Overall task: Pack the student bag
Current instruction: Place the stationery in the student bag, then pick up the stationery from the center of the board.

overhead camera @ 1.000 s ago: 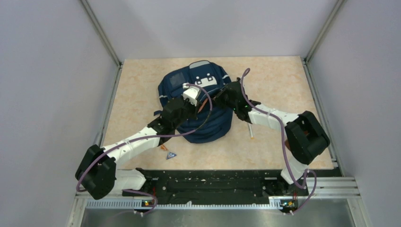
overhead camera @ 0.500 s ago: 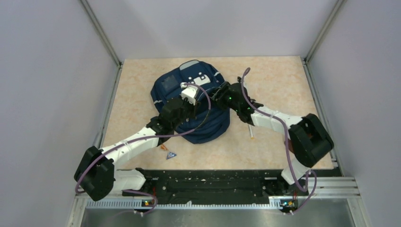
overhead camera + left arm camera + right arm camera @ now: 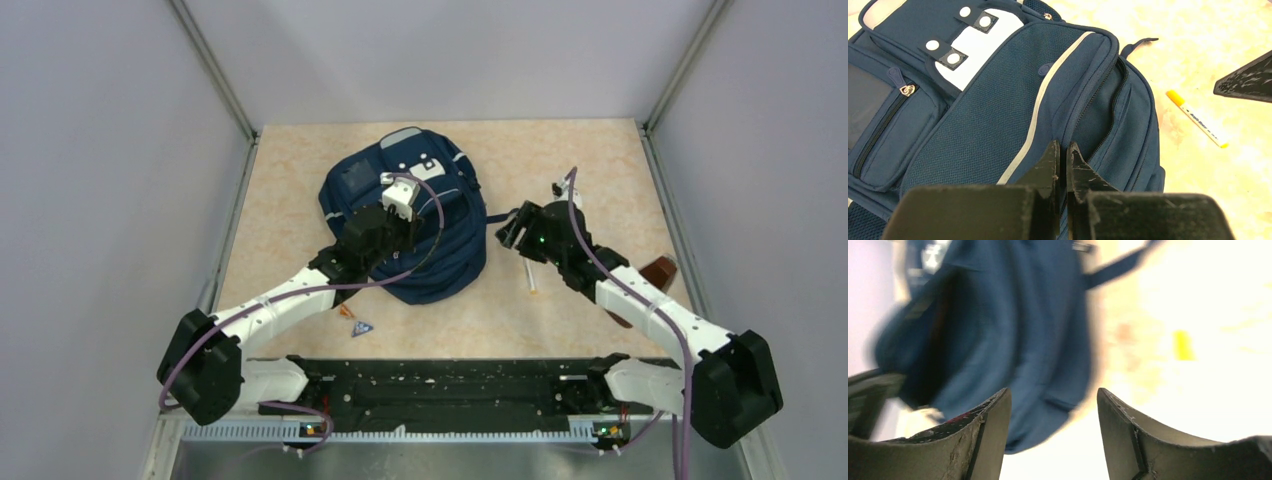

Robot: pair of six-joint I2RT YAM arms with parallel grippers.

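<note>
The student bag [image 3: 420, 215] is a large navy backpack with a white patch and pale stripes, lying flat in the middle of the table. My left gripper [image 3: 408, 222] sits on its front, and in the left wrist view it [image 3: 1062, 147] is shut with its tips pinching the fabric beside the open zipper of the student bag [image 3: 998, 115]. My right gripper [image 3: 508, 230] hangs open just right of the bag, apart from it. In the right wrist view it [image 3: 1054, 395] holds nothing, and the bag [image 3: 1013, 340] is a blur ahead.
A white marker with a yellow cap [image 3: 531, 277] [image 3: 1198, 119] lies on the table right of the bag. A small dark triangle [image 3: 361, 328] and an orange bit [image 3: 346, 313] lie near the front edge. A brown object [image 3: 658, 270] sits at the right rim.
My right gripper opened, let go of the bag and pulled back to the right. The bag shifted a little to the left with my left gripper still on it.
</note>
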